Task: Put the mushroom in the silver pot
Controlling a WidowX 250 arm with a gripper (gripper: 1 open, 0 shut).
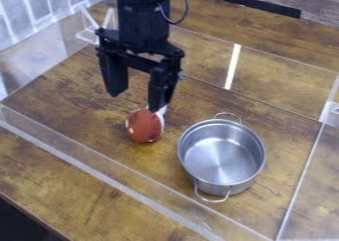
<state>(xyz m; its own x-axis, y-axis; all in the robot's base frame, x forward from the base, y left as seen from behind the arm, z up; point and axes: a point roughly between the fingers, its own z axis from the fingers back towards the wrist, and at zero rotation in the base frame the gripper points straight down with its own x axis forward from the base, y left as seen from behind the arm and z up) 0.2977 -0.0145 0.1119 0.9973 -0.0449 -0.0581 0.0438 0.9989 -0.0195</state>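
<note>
The gripper (138, 90) hangs wide-fingered above the mushroom (145, 126), which lies left of the silver pot (221, 155).

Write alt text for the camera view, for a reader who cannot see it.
A black robot gripper hangs open, pointing down, just above a toy mushroom lying on its side on a wooden table. An empty silver pot stands to the mushroom's right, not touching it.

I see a dark wood-plank worktop (79, 106), a clear acrylic barrier (79, 151) across it, glare streaks upper right.
</note>
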